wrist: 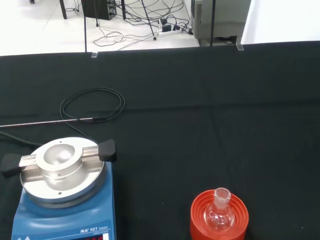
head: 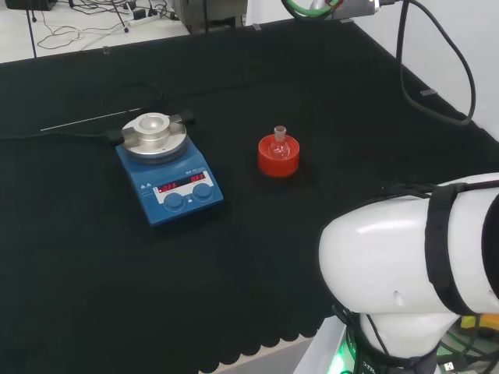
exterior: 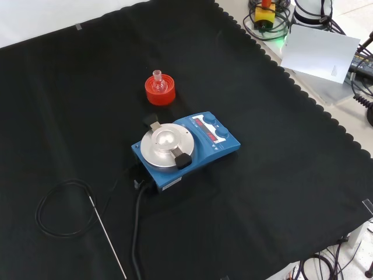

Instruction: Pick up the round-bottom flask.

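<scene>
A small clear round-bottom flask stands upright in a red ribbed ring stand near the middle of the black cloth in the head view. In the front view the flask and its stand sit just beyond the blue hotplate. The wrist view looks at the flask on the stand at its bottom edge, with open cloth beyond.
A blue hotplate stirrer with a round metal top stands left of the flask in the head view, its cable and a thin metal probe trailing over the cloth. The arm's white link fills the lower right of the head view.
</scene>
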{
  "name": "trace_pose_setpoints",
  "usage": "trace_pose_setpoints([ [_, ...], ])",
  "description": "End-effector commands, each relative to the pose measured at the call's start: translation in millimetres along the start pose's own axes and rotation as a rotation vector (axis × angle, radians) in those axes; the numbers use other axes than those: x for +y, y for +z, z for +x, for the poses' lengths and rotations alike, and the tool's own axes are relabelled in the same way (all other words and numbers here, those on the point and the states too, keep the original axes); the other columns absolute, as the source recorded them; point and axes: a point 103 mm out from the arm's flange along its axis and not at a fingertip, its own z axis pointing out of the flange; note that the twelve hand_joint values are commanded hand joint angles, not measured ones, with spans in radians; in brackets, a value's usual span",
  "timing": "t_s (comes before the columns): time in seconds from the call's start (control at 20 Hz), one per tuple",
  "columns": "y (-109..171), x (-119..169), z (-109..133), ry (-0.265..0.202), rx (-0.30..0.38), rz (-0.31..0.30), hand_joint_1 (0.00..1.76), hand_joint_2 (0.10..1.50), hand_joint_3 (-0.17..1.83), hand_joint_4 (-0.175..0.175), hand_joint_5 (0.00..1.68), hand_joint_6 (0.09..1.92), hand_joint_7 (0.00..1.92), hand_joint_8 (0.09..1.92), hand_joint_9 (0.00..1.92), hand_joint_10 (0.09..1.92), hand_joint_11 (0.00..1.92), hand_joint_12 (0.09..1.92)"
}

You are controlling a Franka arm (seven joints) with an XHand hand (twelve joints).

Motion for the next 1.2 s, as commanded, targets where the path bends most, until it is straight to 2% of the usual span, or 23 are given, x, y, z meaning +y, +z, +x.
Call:
trace_pose_setpoints([
  [0.05,0.6,0.7,0.4,0.000,-0.005,-0.010,0.45,1.07,0.60,-0.018,0.28,0.45,0.31,0.81,0.45,0.87,0.28,1.35],
  [0.15,1.4,2.2,-0.4,0.002,-0.004,-0.005,0.27,1.18,0.43,-0.015,0.30,0.38,0.11,0.65,0.24,0.73,0.06,1.36],
  [0.25,1.8,3.3,-0.1,0.003,-0.004,-0.007,0.23,1.22,0.38,-0.015,0.31,0.36,0.07,0.61,0.19,0.70,0.01,1.36],
  [0.4,2.7,3.1,9.3,0.003,-0.016,-0.011,0.22,1.23,0.37,-0.015,0.31,0.35,0.06,0.60,0.18,0.69,0.00,1.36],
  [0.75,18.6,12.8,-0.8,0.045,-0.010,0.016,0.22,1.23,0.36,-0.015,0.32,0.35,0.06,0.59,0.18,0.69,0.00,1.36],
  [1.2,53.8,35.0,-40.7,0.120,0.010,0.051,0.22,1.24,0.35,-0.016,0.33,0.35,0.06,0.59,0.19,0.69,0.00,1.36],
])
